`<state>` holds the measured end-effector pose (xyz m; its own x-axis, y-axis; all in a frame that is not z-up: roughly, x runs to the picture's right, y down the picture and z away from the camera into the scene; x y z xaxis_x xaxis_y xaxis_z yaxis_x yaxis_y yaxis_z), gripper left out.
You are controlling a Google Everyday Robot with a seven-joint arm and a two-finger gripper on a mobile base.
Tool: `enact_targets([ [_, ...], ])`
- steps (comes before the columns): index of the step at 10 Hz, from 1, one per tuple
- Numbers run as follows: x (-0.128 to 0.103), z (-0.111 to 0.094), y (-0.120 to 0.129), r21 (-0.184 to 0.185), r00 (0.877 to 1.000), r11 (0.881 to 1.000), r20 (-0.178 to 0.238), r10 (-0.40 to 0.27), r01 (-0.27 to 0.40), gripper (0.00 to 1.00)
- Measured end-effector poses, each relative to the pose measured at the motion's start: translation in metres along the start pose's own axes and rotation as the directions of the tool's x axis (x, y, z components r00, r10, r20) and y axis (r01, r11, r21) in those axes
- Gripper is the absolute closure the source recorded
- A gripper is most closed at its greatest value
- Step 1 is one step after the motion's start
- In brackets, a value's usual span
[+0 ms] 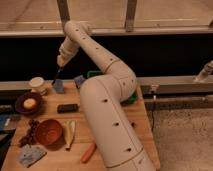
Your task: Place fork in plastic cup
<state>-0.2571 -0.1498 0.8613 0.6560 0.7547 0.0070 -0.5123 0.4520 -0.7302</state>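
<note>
Here, claw (pixel 60 64): pinching the fork (pixel 56 76), just above the plastic cup (pixel 58 87);
fork: near upright, tip at the cup's rim
</note>
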Motion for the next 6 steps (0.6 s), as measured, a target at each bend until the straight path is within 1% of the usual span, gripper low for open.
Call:
enact_targets([
  [3, 0.005, 0.012, -0.009, -0.036, 1.0, 0.999, 0.005, 0.022, -0.022, 1.0],
  [6, 0.004, 0.015, -0.008, -0.041, 1.0, 0.999, 0.007, 0.022, -0.021, 1.0],
])
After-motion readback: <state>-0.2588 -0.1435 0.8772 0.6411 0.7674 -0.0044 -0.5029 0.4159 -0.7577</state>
